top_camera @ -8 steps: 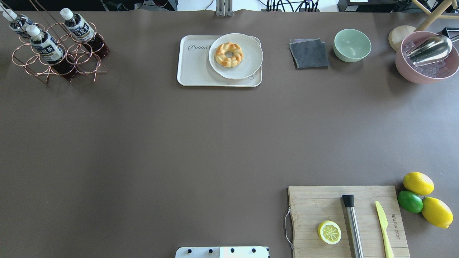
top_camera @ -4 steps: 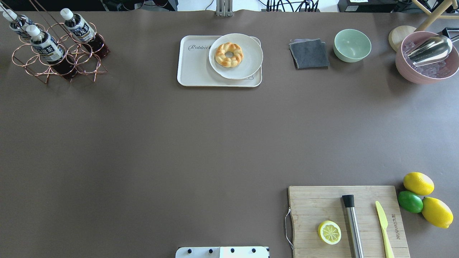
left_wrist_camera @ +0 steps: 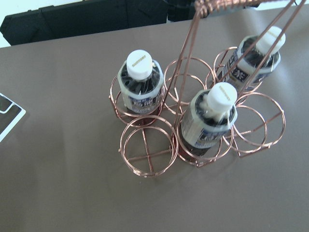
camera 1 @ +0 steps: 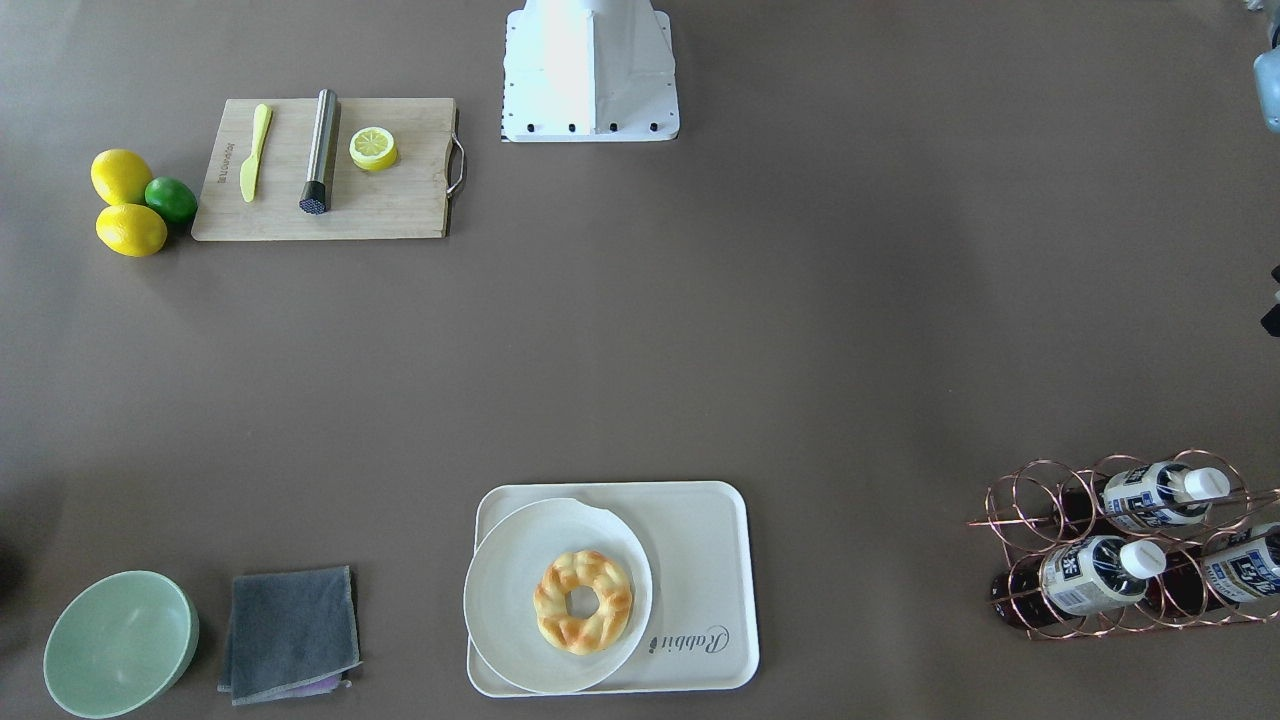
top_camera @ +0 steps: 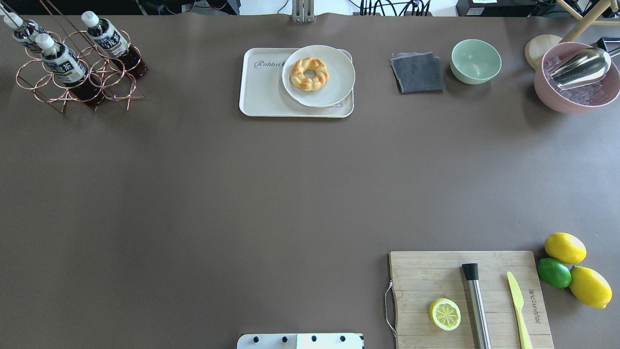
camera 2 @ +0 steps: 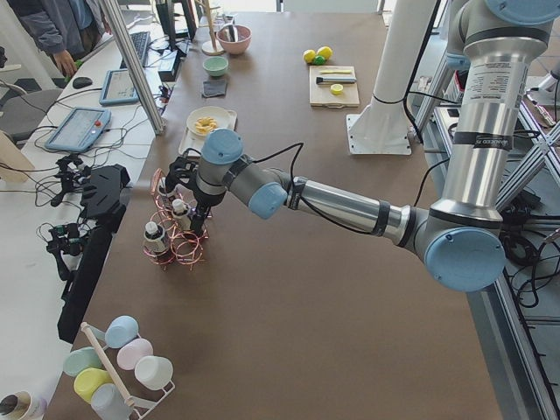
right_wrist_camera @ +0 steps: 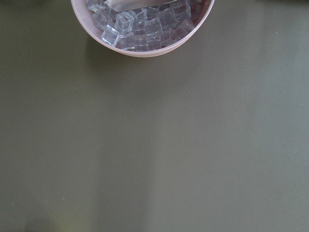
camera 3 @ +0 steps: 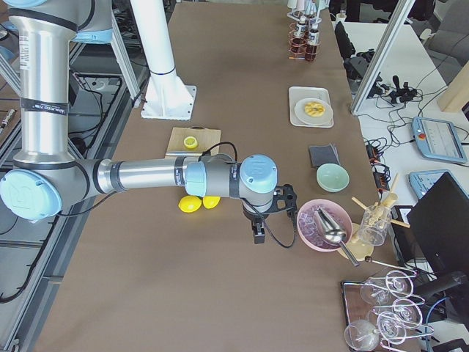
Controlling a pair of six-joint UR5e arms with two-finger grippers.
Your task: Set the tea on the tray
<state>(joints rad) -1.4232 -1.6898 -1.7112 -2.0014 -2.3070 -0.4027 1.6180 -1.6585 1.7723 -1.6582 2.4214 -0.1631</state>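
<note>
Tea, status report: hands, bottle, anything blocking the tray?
Left hand above rack, right hand by ice bowl; both open and empty. Tea in rack. Plate with doughnut fills half the tray.

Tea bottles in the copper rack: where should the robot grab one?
By the neck just under the white cap, coming straight down from above. The tea bottle stands upright, its body ringed by the copper rack, so only the top is free.
</note>
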